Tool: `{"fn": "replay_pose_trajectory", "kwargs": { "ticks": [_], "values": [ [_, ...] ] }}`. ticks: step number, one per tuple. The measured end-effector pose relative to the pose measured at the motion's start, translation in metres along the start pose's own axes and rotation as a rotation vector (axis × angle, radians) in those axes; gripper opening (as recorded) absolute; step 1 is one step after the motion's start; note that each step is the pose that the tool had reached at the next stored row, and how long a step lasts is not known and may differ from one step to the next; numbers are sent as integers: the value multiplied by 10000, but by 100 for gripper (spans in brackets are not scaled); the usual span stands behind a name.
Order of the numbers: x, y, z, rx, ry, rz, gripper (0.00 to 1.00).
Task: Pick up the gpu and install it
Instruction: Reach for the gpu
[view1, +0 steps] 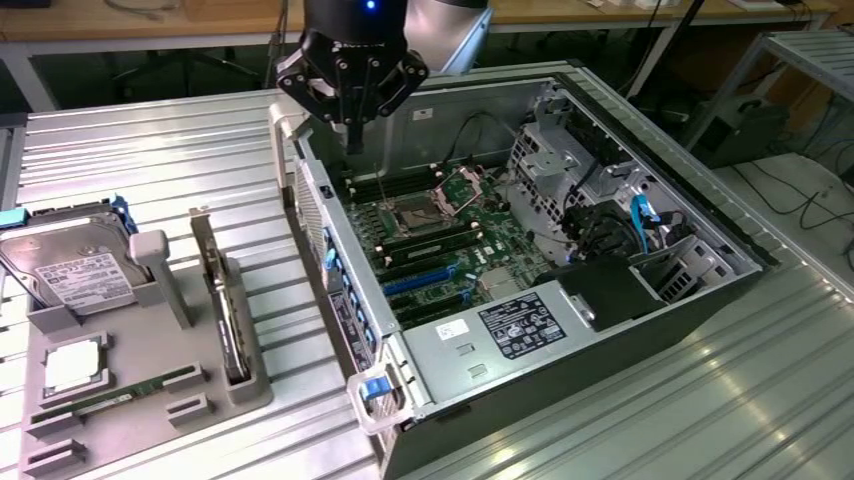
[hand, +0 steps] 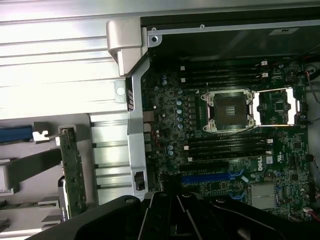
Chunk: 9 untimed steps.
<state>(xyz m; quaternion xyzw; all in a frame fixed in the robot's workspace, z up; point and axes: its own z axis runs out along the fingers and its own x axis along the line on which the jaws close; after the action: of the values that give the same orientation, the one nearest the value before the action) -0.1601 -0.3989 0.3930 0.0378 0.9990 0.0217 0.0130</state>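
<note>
The gpu (view1: 222, 295) stands on edge in a slot of the grey holder tray (view1: 147, 330), at the exterior view's left of the open computer case (view1: 534, 250). In the wrist view the gpu (hand: 74, 172) appears as a thin green-edged card with a metal bracket beside the case wall. My gripper (view1: 352, 140) hangs above the case's far corner, over the motherboard's upper edge. Its fingers point down, shut, with nothing between them. It is well apart from the gpu.
The tray also carries a silver hard drive (view1: 74, 268), a processor (view1: 74, 365) and a green memory stick (view1: 114, 397). Inside the case lie the processor socket (hand: 230, 111), blue expansion slots (hand: 210, 176), drive cages and cables (view1: 627, 225). The case wall (hand: 135, 125) stands between tray and motherboard.
</note>
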Motion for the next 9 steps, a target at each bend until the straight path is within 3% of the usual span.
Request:
{"fn": "replay_pose_trajectory", "kwargs": {
  "ticks": [9],
  "values": [
    [41,-3,-1,0,0,0,11]
  ]
}}
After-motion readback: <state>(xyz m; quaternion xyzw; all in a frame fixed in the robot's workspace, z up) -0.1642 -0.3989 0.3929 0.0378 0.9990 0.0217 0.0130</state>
